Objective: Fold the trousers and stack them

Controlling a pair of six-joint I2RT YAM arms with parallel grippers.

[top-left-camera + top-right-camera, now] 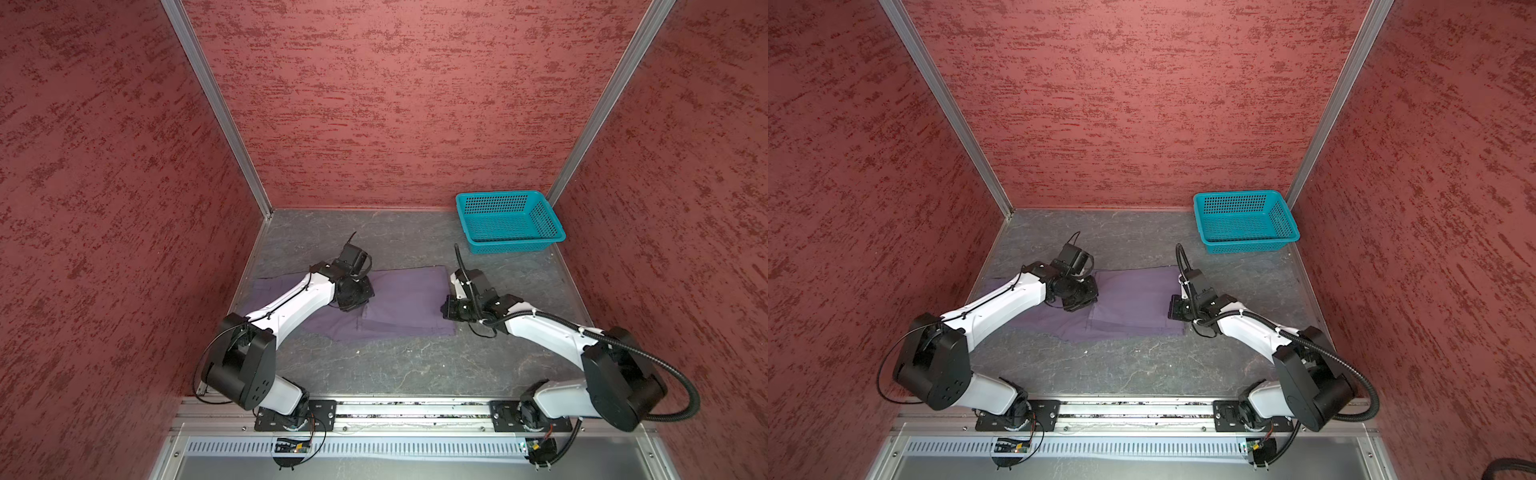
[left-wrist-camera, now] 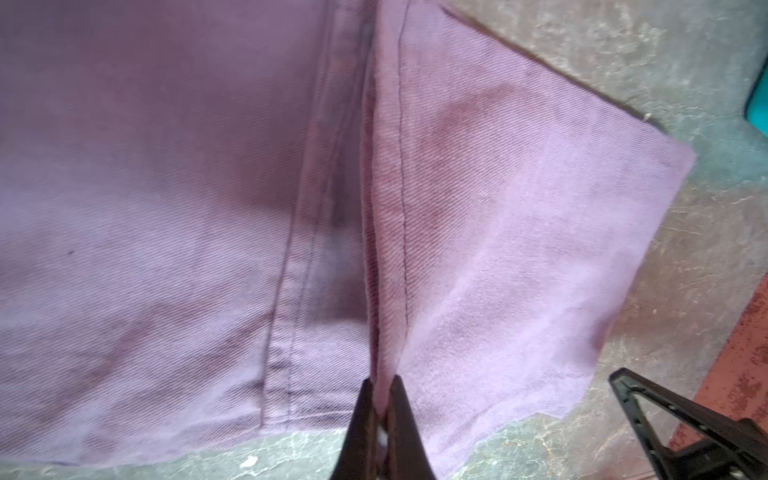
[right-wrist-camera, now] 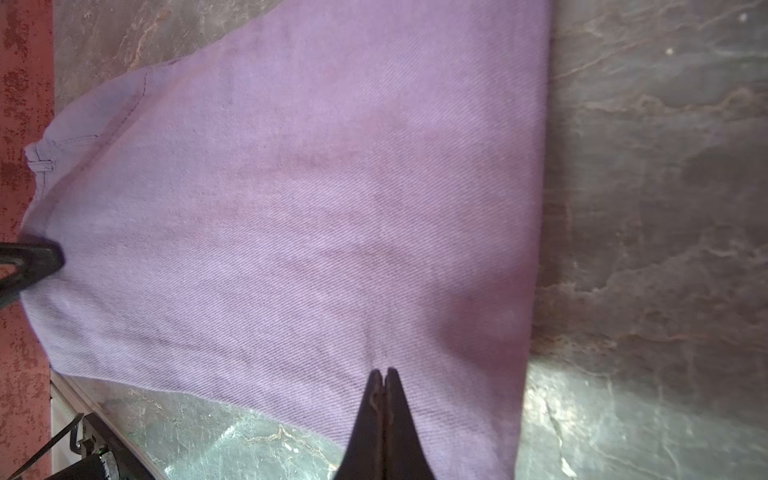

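1. the long, soft, muted-purple cloth trousers [image 1: 407, 299] lie partly folded on the grey marbled table [image 1: 415, 365]. they are nearer the arms' bases than the teal perforated plastic basket [image 1: 511, 248], to its left in both top views, and do not touch it.
2. the basket [image 1: 1246, 248] stands upright in the table's far right corner, close to the red textured walls.
3. the end of the trousers [image 1: 1133, 307] nearest the basket is a straight edge. the end farthest from the basket runs under the left arm.
4. the left gripper [image 1: 351, 306] is over the middle of the trousers, well apart from the basket.
5. in the left wrist view the left gripper [image 2: 380, 386] has its fingers clamped on a raised ridge of the trousers [image 2: 166, 208], just beside a stitched seam. the cloth rises to the fingertips like a small tent.
6. the right gripper [image 1: 444, 309] is at the trousers' end nearest the basket, with bare table between it and the basket.
7. in the right wrist view the right gripper [image 3: 383, 374] has its fingers pressed together, tips over the trousers [image 3: 291, 208] close to the cloth's edge. i cannot tell whether any cloth is caught between them.
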